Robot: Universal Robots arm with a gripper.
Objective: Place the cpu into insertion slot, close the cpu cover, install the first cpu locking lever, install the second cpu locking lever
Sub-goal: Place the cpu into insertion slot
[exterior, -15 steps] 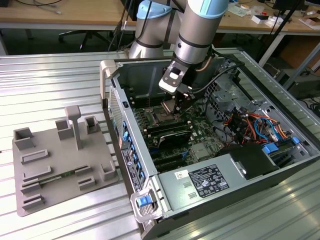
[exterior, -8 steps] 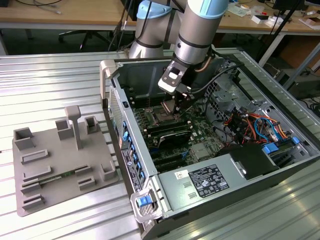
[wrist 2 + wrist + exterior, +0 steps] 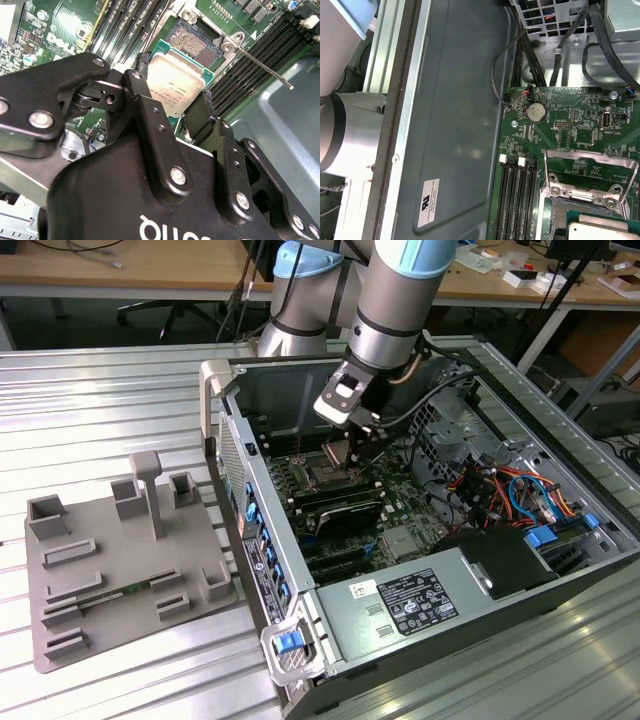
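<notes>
Ribbed metal bench [image 3: 110, 390], desks [image 3: 150, 270] behind; claw [image 3: 171, 92] grips cpu [image 3: 177, 75] over insertion slot [image 3: 192, 42].

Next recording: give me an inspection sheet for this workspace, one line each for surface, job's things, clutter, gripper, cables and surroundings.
Surface: ribbed metal table carrying an open computer case and a grey fixture tray.
Job's things: the cpu is held over the insertion slot, offset from it and not seated; the cpu cover is raised; a locking lever stands free.
Clutter: papers, small boxes and odds and ends on the desk behind.
Gripper: gripper shut on the cpu, above the motherboard.
Cables: black cables beside the board; orange and blue cables inside the case.
Surroundings: wooden desk behind the table.
</notes>
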